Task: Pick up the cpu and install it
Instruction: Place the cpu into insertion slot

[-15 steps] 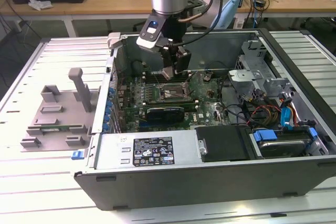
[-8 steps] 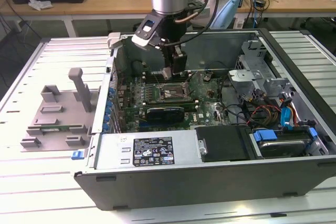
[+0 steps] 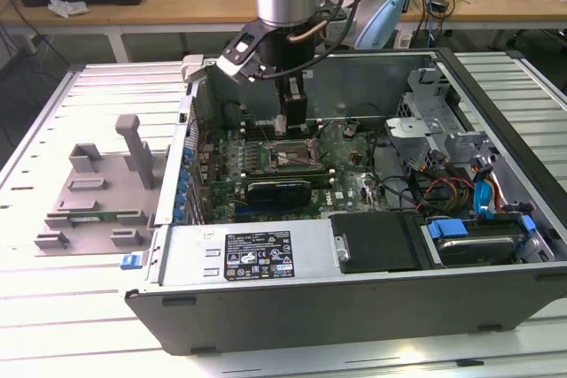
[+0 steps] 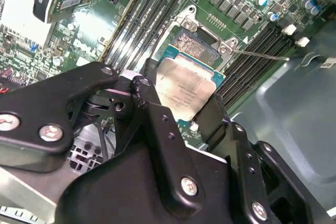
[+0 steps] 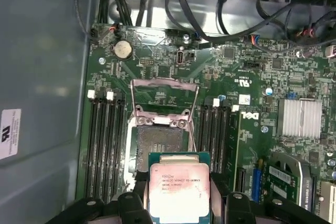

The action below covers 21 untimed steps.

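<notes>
Exterior view: end effector (image 3: 292, 128) low inside the computer case (image 3: 354, 307), above the socket (image 3: 282, 155); second wrist view: it clamps the cpu (image 4: 184, 90) by its edges; first wrist view: cpu near the open socket, not yet seated, so placing probably needs square alignment

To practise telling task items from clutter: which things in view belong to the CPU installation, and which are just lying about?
Job in hand: small square silver-topped cpu; black end effector gripping it; open dark square socket frame with metal bracket.
Lying about: grey plastic fixture plate; silver finned heatsink; round silver coin battery.
</notes>
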{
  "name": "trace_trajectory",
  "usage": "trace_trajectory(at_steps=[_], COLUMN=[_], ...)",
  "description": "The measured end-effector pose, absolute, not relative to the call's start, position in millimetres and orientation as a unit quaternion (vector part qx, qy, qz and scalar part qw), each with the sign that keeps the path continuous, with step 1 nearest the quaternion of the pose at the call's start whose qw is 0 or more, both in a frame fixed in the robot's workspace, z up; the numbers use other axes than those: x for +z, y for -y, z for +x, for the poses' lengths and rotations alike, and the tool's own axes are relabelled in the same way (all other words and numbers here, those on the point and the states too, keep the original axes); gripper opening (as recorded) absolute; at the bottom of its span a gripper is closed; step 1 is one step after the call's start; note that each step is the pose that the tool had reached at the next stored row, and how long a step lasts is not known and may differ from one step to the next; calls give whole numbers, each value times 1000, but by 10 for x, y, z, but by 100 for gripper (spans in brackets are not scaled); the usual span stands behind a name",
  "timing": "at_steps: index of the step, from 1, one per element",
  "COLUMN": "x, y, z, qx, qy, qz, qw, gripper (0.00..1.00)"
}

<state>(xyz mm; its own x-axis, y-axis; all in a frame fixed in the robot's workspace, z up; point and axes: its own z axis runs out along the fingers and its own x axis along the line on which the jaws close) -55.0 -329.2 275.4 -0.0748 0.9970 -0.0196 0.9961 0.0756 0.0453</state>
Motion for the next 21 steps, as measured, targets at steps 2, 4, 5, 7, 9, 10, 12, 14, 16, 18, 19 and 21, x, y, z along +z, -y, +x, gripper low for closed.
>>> trace_trajectory(at_steps=[2,4,5,7,9,10,12,14,16,18,19,21], x=[2692,2651,2633,2570,2513,2495,2455,2399,2348,2292,2280,2238], y=[3292,3292,3292,3292,3292,3292,3292,3291,3286,3261,3254,3232], z=[-550,-550,-550,-549,-543,-539,-532,-522,-518,-515,-515,-511], qx=[10,10,10,10,9,9,9,9,9,9,9,10], qy=[-729,-726,-725,-721,-719,-719,-718,-718,-718,-720,-720,-722], qz=[684,687,688,692,694,695,695,695,695,694,693,691], qw=[23,23,23,23,23,23,23,23,23,23,23,23], gripper=[55,55,55,55,55,55,55,55,55,55,55,55])
